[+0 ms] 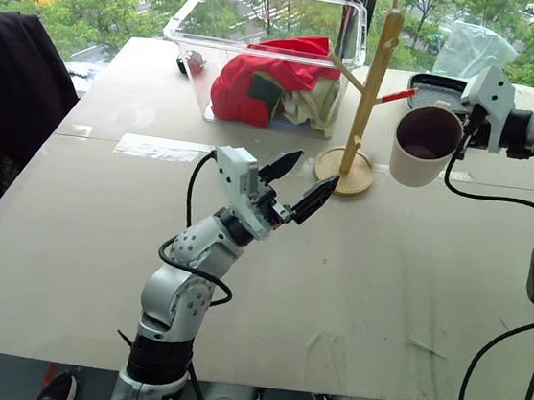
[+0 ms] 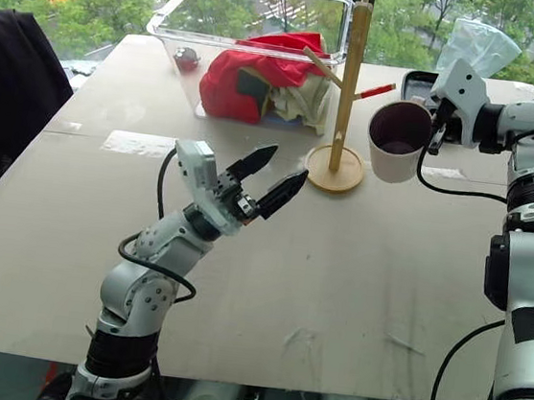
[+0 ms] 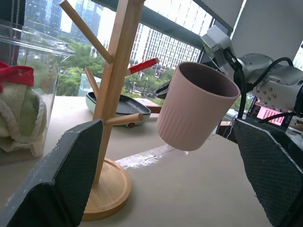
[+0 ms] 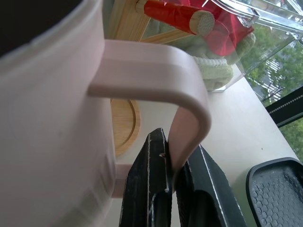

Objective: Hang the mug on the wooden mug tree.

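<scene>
Right gripper [image 4: 173,175]: jaws pinched tight on the handle of the cream-white tapered mug [image 1: 425,144] with the dark maroon inside. Mug is carried in the air, tipped so its mouth faces back toward the head camera, well clear of the beige table [image 1: 352,297].

Left gripper [image 1: 294,190]: jaws spread wide, nothing in them, hovering low over the table on the near side of the tree, pointed at it. Not involved in the hang.

Key relation: the tall light-wood mug tree with round disc base [image 1: 358,123] stands just to the mug's left in the head views. Its red-tipped peg [image 1: 395,96] angles up and out toward the mug and ends right at the rim. The handle sits on the mug's far side from the pole, in the right gripper.

My read: the handle loop has to come round to face that peg, then slide down over it. The right arm is the one placed for it. Risk: clipping the pole and tipping the tree.
</scene>
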